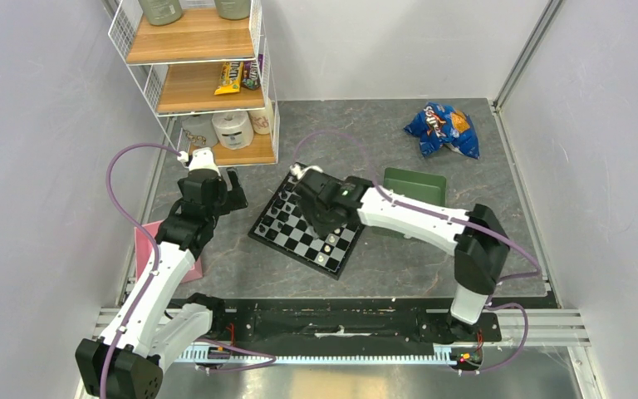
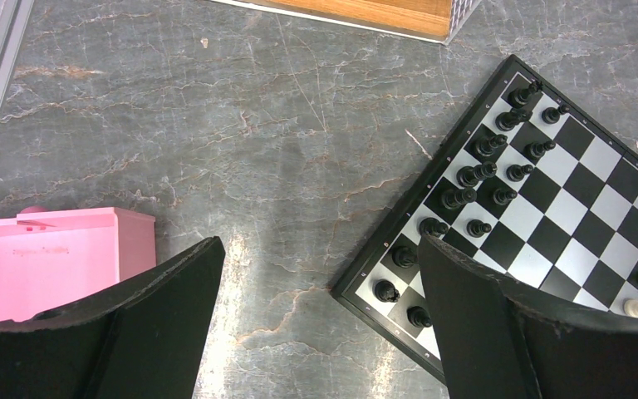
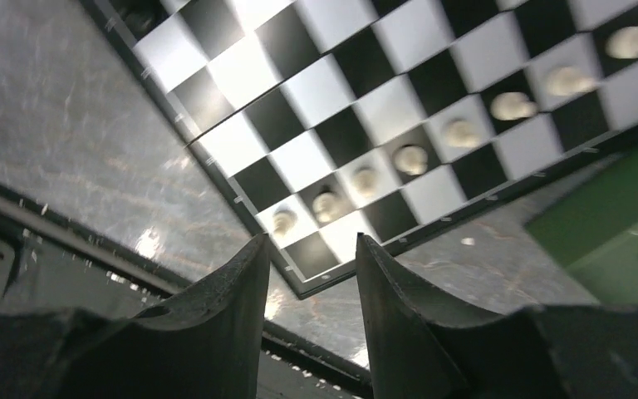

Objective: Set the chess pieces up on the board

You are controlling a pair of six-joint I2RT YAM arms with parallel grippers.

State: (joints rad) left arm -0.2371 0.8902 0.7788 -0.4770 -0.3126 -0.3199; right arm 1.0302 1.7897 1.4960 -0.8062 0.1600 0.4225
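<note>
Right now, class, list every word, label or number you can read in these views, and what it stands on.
No text reads clearly.
Yellow sweet packet on the wooden shelf: print too small.
Crumpled blue snack bag: logo blurred.
Pink plastic box: faint embossed line, blurred.

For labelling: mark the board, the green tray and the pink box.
board (image 2: 577,187), left wrist view, bare square mid-board.
green tray (image 1: 419,181), top external view, bare floor.
pink box (image 2: 50,258), left wrist view, top face.
</note>
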